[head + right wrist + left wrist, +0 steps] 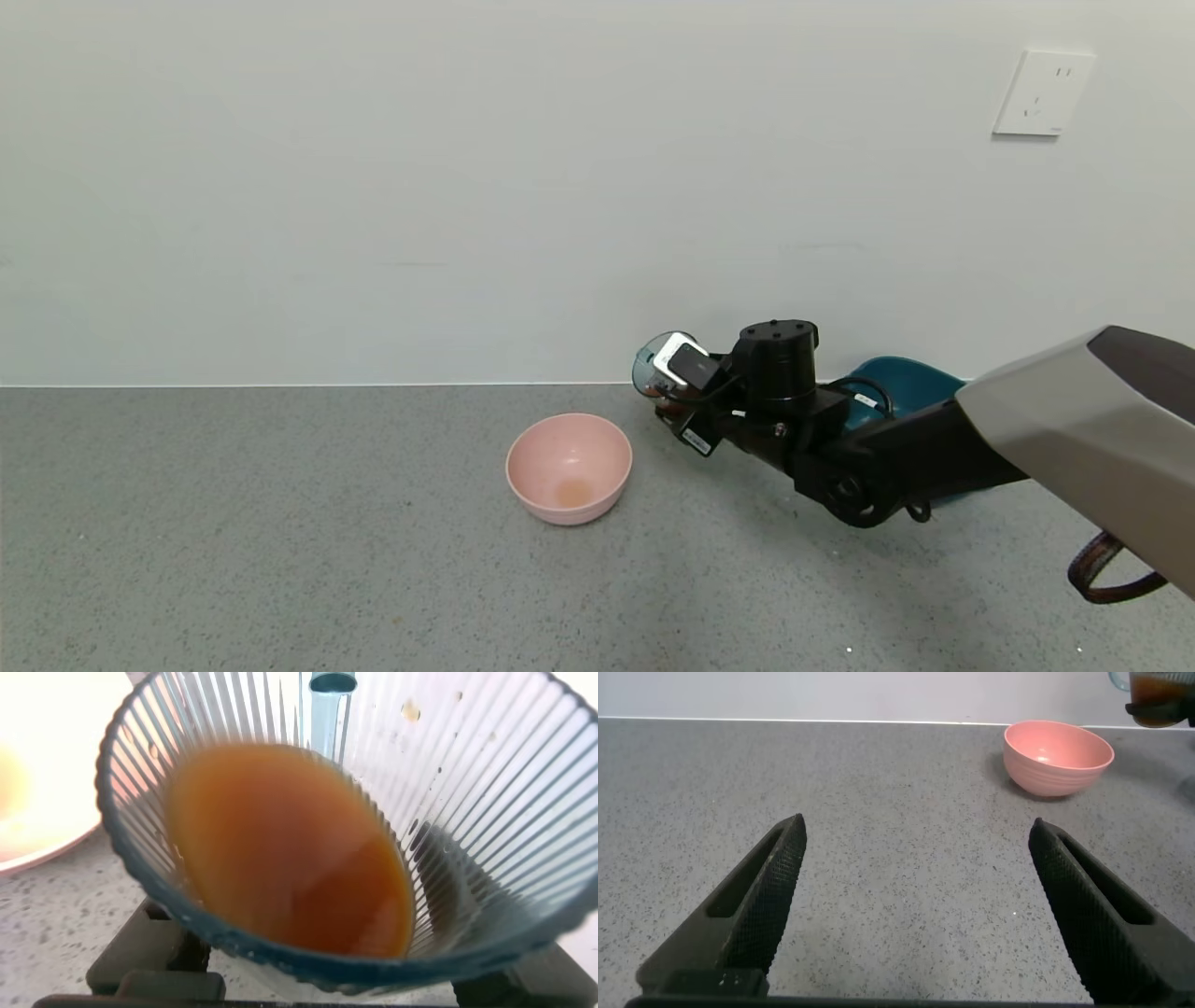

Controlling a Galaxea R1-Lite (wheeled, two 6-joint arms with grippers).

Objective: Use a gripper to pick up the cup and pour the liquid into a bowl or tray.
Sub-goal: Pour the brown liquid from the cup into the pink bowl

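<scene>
My right gripper [674,390] is shut on the ribbed teal-blue cup [651,362] and holds it above the counter, just right of and behind the pink bowl [569,465]. The cup looks tilted toward the bowl. In the right wrist view the cup [486,793] fills the frame with orange-brown liquid [290,849] inside, and black fingers [140,952] show under it. The bowl has a faint orange patch at its bottom. My left gripper [917,826] is open and empty well above the counter, with the bowl [1058,758] ahead of it.
A dark teal tub [901,378] stands against the wall behind my right arm. A white wall socket [1043,93] is high on the right. The grey speckled counter [280,541] stretches left of the bowl.
</scene>
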